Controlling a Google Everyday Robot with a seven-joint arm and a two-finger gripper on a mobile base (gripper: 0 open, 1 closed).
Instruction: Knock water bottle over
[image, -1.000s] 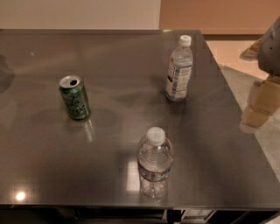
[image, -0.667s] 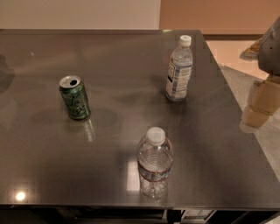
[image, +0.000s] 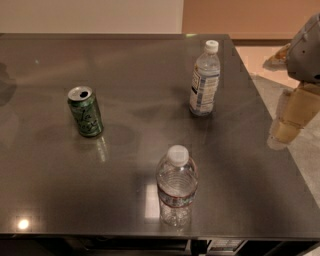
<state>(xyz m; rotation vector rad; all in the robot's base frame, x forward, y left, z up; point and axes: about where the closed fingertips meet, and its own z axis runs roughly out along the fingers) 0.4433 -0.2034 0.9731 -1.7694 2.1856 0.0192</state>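
gripper (image: 286, 131) right edge, partly cut off by frame (grip state unreadable) | water bottle (image: 176, 186) upright lower centre, well apart | gripper moved slightly left since earlier frame

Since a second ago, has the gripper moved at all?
Yes. The gripper has moved a little left at the right edge of the table, slightly nearer the water bottle and the tall bottle.
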